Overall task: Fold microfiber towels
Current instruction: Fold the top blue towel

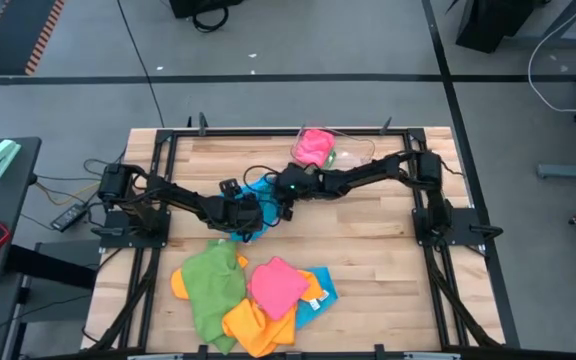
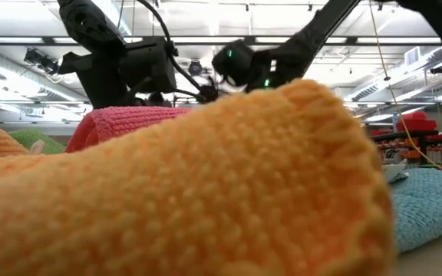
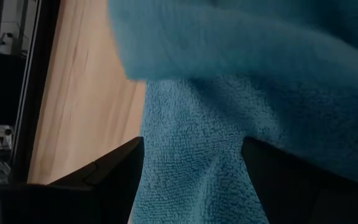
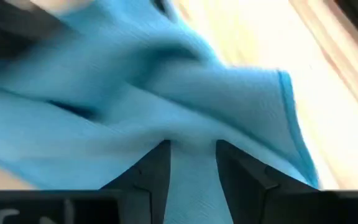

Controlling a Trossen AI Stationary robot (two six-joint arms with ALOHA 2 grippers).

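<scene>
Sky-blue towel (image 4: 191, 93) under closing right gripper (image 4: 191, 162) jaws mid-table, left gripper (image 3: 191, 180) jaws wide astride the same cloth.

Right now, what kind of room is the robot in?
Probably a lab or workshop: a framed wooden table on a grey taped floor, long ceiling lights overhead, and desks with gear beside it.
</scene>
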